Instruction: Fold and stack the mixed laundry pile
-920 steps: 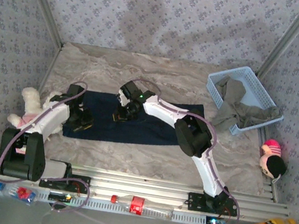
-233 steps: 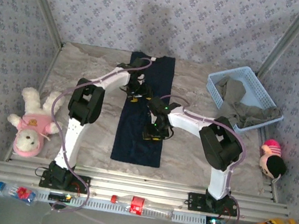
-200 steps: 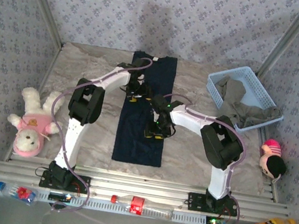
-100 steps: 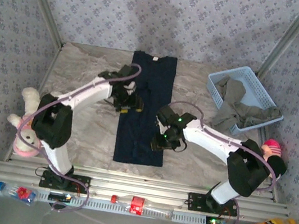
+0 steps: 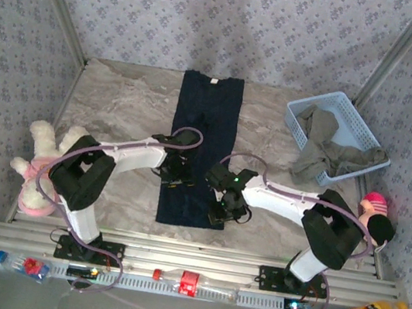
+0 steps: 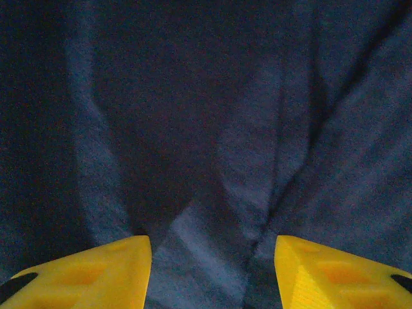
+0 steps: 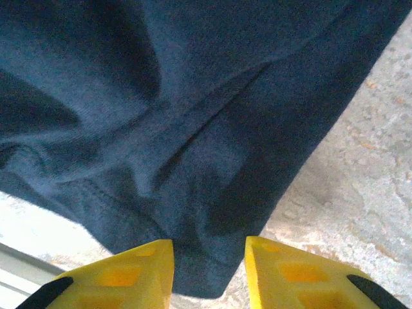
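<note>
Closest in, the right fingers (image 7: 122, 273) stand slightly apart, astride the near hem corner of the navy T-shirt (image 7: 193, 129), a long folded strip on the counter (image 7: 360, 161). Just beyond, the left fingers (image 6: 90, 270) gape wider over its middle. Soft and limp, it likely wants pinching at the hem corners. Far beyond the right fingers, the grey-olive garment (image 5: 322, 141) drapes from the basket (image 5: 356, 122).

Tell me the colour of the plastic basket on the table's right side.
Light blue. The rectangular latticed plastic basket shows best in the top external view.
</note>
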### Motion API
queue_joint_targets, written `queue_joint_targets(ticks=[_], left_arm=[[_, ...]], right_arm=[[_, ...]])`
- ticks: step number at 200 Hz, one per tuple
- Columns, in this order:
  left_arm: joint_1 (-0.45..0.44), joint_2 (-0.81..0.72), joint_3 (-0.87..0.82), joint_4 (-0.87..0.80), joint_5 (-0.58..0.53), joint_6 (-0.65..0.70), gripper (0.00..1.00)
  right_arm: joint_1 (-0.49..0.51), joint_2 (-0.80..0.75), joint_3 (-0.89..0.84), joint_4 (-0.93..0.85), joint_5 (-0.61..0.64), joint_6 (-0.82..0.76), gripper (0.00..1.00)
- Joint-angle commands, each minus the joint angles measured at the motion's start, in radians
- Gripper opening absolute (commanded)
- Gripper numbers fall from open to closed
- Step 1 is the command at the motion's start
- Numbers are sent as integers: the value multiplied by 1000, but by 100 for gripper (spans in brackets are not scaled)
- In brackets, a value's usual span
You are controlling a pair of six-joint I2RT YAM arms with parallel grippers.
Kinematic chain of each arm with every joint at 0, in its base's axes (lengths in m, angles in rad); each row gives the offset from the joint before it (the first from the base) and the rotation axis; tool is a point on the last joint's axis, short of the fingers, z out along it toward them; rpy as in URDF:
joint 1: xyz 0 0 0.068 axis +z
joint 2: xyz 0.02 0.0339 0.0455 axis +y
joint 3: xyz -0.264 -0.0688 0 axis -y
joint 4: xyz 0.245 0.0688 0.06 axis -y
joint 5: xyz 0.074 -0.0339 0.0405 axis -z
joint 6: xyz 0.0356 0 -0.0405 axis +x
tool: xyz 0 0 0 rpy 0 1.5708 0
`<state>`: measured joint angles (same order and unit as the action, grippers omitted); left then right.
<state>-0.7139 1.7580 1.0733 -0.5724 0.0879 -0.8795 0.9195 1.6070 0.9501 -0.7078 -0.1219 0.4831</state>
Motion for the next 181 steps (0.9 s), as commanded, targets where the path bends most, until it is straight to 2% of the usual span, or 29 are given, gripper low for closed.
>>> queue_joint_targets(ticks=[1,24,51,84,107,127,147,157,168,181], left_arm=[[-5,21,-27,13,-70,-35,54],[-4,34,-38,8,-88,-29,54],[-4,59,-45,3,-95,-16,54],[-5,69,-48,-9,-99,-9,54],[-5,66,-42,-20,-105,0,54],[-7,69,-23,-35,-106,12,54],[-13,72,6,-60,-109,28,56],[-18,69,22,-76,-109,33,59],[-23,63,37,-92,-106,34,65],[-33,46,52,-100,-97,34,71]], right_arm=[[10,15,-17,30,30,29,32],[10,14,-22,50,27,51,21],[10,-4,-42,50,23,66,0],[7,-139,-112,-6,27,104,0],[4,-248,-198,-7,-29,138,0],[-12,-275,-254,9,-61,164,0],[-41,-268,-239,-8,-63,159,0],[-49,-268,-216,-32,-44,155,6],[-51,-273,-174,-67,-4,154,22],[-49,-279,-134,-81,36,108,35]])
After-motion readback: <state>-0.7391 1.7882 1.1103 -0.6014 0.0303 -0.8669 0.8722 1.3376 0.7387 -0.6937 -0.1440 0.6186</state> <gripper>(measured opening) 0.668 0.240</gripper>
